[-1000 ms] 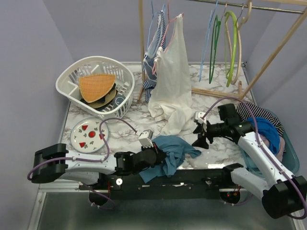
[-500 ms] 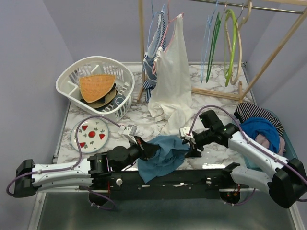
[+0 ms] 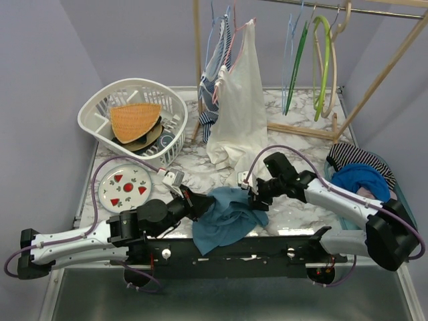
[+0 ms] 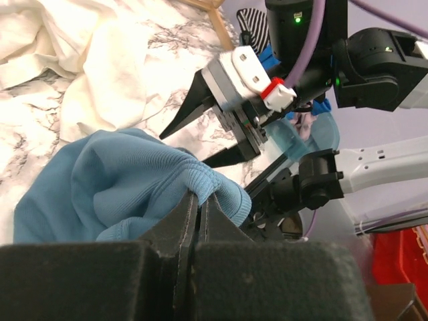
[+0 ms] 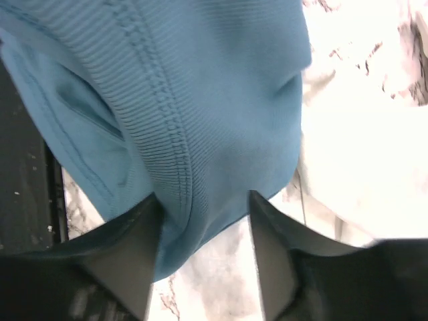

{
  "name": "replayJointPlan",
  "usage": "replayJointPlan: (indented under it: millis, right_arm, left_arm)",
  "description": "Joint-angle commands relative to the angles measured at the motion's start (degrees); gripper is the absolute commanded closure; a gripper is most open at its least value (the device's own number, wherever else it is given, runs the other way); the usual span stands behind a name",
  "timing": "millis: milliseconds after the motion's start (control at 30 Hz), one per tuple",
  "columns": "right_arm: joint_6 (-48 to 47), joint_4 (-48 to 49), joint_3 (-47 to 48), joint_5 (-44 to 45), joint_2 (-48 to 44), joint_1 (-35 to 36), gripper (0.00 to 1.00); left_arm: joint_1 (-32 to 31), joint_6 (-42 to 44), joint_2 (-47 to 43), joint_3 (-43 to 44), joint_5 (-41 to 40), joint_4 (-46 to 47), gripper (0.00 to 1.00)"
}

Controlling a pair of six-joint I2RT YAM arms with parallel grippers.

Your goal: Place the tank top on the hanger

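Note:
The teal-blue tank top (image 3: pixel 227 217) lies crumpled on the marble table near the front edge. My left gripper (image 3: pixel 198 204) is shut on its ribbed hem at the left side; the left wrist view shows the hem (image 4: pixel 207 184) pinched between the closed fingers. My right gripper (image 3: pixel 255 200) is open at the top's right edge. In the right wrist view its fingers (image 5: pixel 144 227) straddle a fold of the tank top (image 5: pixel 200 100) without closing. The right gripper (image 4: pixel 184 150) also shows in the left wrist view. The beige hanger (image 3: pixel 334 73) hangs on the rack at the back right.
A cream-white garment (image 3: pixel 241 114) and a striped garment (image 3: pixel 215 73) hang from the wooden rack (image 3: pixel 374 80), the cream one trailing onto the table. Green hangers (image 3: pixel 324 60) hang beside the beige one. A white basket (image 3: pixel 134 120), a plate (image 3: pixel 126 187) and a clothes bin (image 3: pixel 364 180) stand around.
My right gripper has moved left across the table and now straddles the tank top's right edge. My left gripper has drawn the tank top slightly left and back, still holding it.

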Motion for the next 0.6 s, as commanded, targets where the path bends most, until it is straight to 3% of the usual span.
replayJointPlan:
  millis: [0, 200, 433, 567]
  right_arm:
    - [2.9, 1.7, 2.5, 4.3, 2.0, 0.5, 0.52]
    - [3.9, -6.6, 7.8, 8.0, 0.2, 0.9, 0.98]
    - [-2.9, -26.3, 23.8, 11.6, -13.5, -0.7, 1.0]
    - [-3.7, -34.6, 36.9, 13.4, -16.6, -2.5, 1.0]
  left_arm:
    - [0.5, 3.6, 0.8, 2.6, -2.2, -1.9, 1.0]
    - [0.9, 6.7, 0.9, 6.9, -3.4, -5.5, 1.0]
    - [1.0, 18.0, 3.0, 19.7, 0.9, -10.5, 1.0]
    - [1.1, 25.5, 9.4, 34.2, 4.6, -13.4, 1.0]
